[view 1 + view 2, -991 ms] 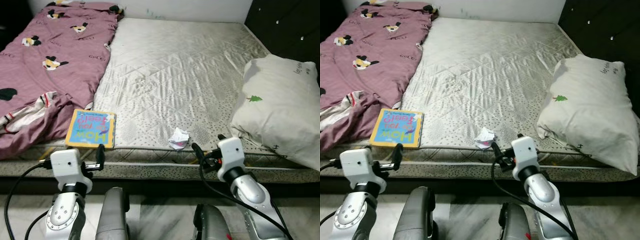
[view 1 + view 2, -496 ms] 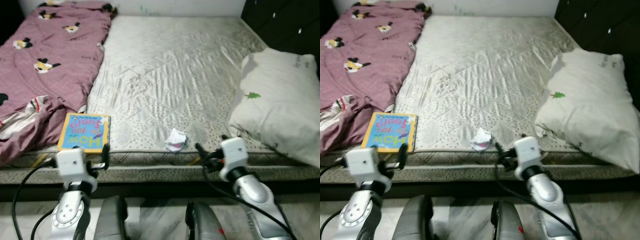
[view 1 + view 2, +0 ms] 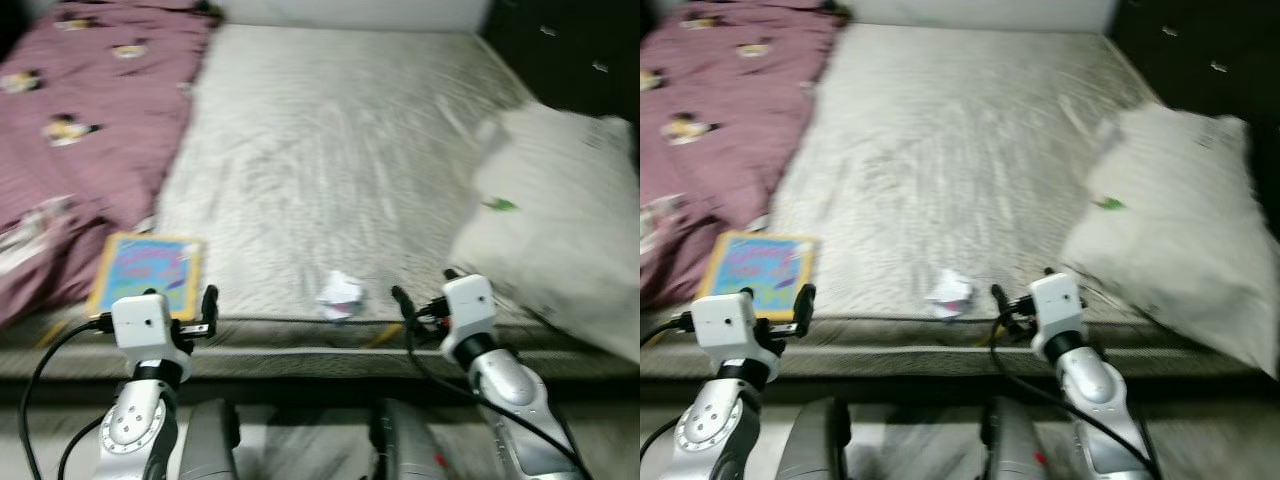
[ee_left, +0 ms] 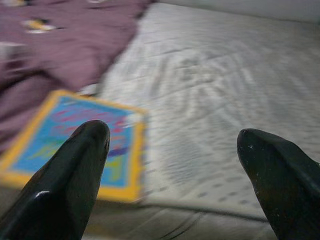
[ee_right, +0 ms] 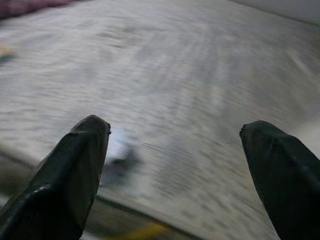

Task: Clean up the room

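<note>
While both arms reach toward the bed, the left gripper and right gripper are wide open and hold nothing. The crumpled paper lies near the mattress edge, close to the right gripper.

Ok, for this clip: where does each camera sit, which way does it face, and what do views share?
Left eye: head, looking down at the bed; left gripper and right gripper show.
Right eye: same scene, beside it.
Left wrist: between open fingers, facing the book.
Right wrist: between open fingers, facing the crumpled paper.
Shared: book, paper, mattress.
</note>
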Tool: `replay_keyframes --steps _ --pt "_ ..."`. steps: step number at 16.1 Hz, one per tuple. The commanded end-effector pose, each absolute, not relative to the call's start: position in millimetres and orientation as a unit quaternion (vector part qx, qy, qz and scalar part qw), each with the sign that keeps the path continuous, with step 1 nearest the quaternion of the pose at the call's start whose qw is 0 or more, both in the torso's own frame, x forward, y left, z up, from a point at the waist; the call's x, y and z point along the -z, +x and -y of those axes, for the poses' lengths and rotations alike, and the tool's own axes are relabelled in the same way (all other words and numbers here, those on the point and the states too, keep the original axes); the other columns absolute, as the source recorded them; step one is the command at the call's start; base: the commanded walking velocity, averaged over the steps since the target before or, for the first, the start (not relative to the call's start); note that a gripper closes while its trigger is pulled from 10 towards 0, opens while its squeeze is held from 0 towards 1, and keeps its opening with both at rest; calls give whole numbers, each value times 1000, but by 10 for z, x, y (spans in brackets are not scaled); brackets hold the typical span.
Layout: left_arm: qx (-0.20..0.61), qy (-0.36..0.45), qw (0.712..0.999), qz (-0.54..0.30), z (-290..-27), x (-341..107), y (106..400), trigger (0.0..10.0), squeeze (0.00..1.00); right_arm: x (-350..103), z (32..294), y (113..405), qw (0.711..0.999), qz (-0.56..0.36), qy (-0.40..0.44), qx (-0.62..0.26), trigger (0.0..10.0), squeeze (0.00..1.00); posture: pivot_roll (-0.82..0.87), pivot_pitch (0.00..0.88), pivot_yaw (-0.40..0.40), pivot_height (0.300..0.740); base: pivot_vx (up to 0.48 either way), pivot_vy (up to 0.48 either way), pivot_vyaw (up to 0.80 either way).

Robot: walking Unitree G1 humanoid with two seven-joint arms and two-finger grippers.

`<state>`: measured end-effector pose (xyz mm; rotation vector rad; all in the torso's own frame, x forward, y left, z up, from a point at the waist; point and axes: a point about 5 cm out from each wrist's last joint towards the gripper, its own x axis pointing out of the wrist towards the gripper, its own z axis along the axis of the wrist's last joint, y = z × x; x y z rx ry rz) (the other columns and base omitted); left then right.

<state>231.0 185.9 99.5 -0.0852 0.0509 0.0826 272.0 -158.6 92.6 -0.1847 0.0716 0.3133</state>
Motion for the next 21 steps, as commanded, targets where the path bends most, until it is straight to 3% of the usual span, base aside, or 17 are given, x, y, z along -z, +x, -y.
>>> replay_keyframes --steps 1,7,10,11,15,16,17,21 --pt "-50 -39 997 -38 -1894 -958 2281 10000 0 -926 1548 2711 982 -34 -88 -164 10000 0 31 108 -34 575 0 0 781" --pt "-56 -33 997 -46 -1940 -939 2234 10000 0 -798 1505 2846 971 -111 -93 -192 10000 0 50 116 -32 575 0 0 150" --pt "-54 -18 997 -42 -1977 -967 2229 10000 0 -855 1441 2984 972 -109 -93 -188 10000 0 64 141 -27 575 0 0 0" --pt "-51 -10 998 -33 -1976 -1021 2227 10000 0 -886 1368 3065 974 -101 -74 -190 10000 1000 78 145 -27 575 0 0 0" --pt "-61 -8 998 -32 -2018 -1059 2111 10000 0 -813 1257 3141 967 -129 -89 -198 10000 1000 111 187 -25 575 0 0 0" --pt "-63 -6 998 -32 -2033 -1079 2091 10000 0 -797 1237 3178 966 -141 -89 -197 10000 412 123 199 -23 575 0 0 0" --pt "-64 -1 997 -34 -2052 -1100 2065 10000 0 -795 1202 3256 966 -153 -86 -188 10000 0 140 230 -16 575 0 0 0" --pt "-59 16 998 -34 -2061 -1186 1969 10000 0 -884 1046 3468 977 -157 -41 -141 10000 0 184 247 -9 575 0 0 0"
